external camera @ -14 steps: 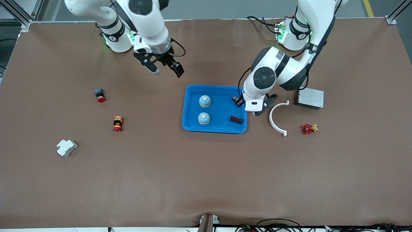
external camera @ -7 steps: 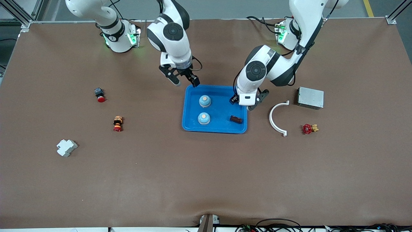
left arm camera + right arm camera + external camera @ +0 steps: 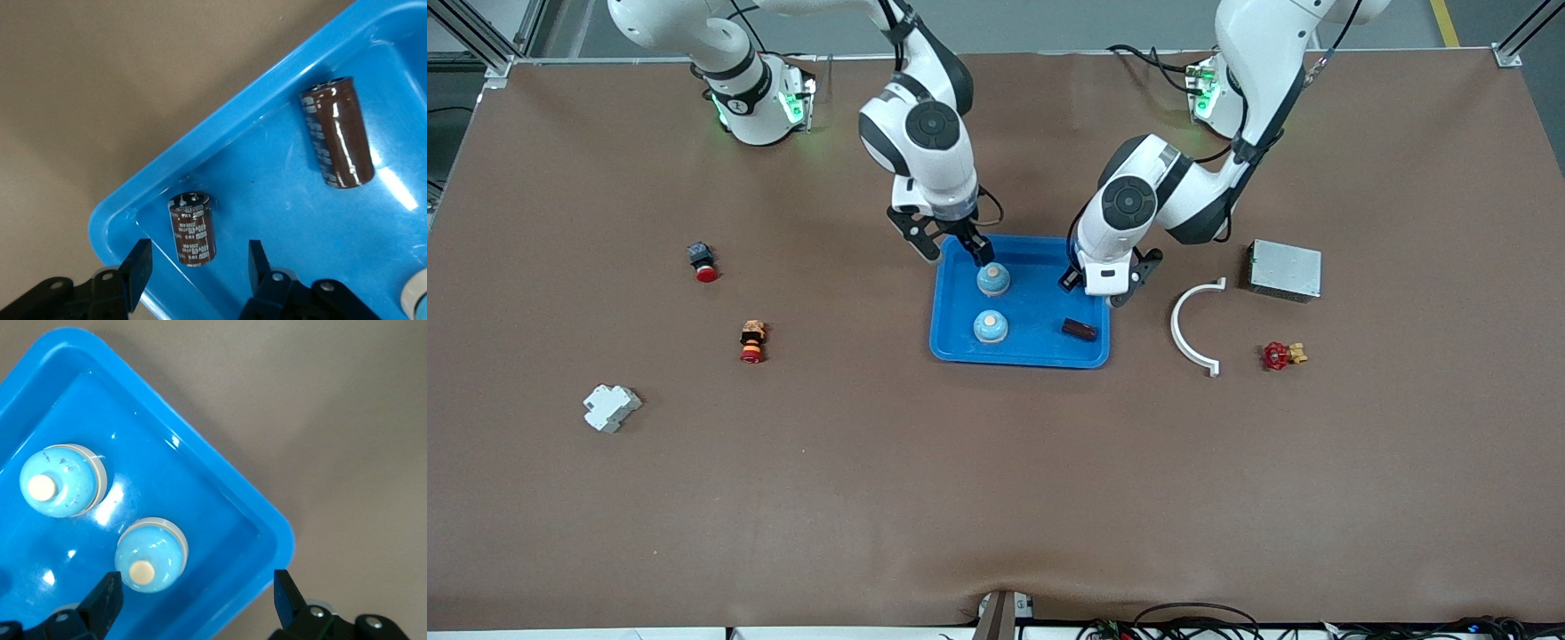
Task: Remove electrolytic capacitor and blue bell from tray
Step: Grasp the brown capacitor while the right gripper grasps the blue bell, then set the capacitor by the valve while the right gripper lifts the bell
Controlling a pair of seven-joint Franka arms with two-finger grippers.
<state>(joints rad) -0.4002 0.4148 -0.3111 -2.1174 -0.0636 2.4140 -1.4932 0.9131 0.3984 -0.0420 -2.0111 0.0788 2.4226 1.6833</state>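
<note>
Toward the right arm's end of the table, loose parts outside the tray (image 3: pixel 960 351): white block (image 3: pixel 611 408) low in the frame, black-and-red button (image 3: pixel 703 261), orange-and-red knob (image 3: pixel 752 342). None are task items.

Centre of the frame, upper tray edge: right gripper (image 3: pixel 197 587) is down over the tray's corner with its fingers spread wide, holding nothing. In the right wrist view the blue bell (image 3: pixel 150 557) sits between the fingers, close to one of them, and the tray rim also falls inside the span. The second bell (image 3: pixel 990 326) stands in the tray nearer the camera.

Bell handling, a guess: hard, light, glossy dome, so likely slippery higher up. Best pinched low, across the white base ring.

Tray's end toward the left arm: a long brown capacitor (image 3: pixel 1080 330) lies on its side. A short capacitor (image 3: pixel 192 228) sits in the tray corner close to the rim. The left gripper (image 3: pixel 198 267) straddles it, fingers apart on either side with gaps showing; nothing is gripped yet.

Capacitor handling, a guess: light, rigid can in a smooth sleeve. It is round, so it may roll or squirt out. Pinch across mid-body. The rim leaves little finger room.

Outside the tray toward the left arm's end: white curved bracket (image 3: pixel 1196 327), red valve (image 3: pixel 1280 356), grey metal box (image 3: pixel 1285 270).
</note>
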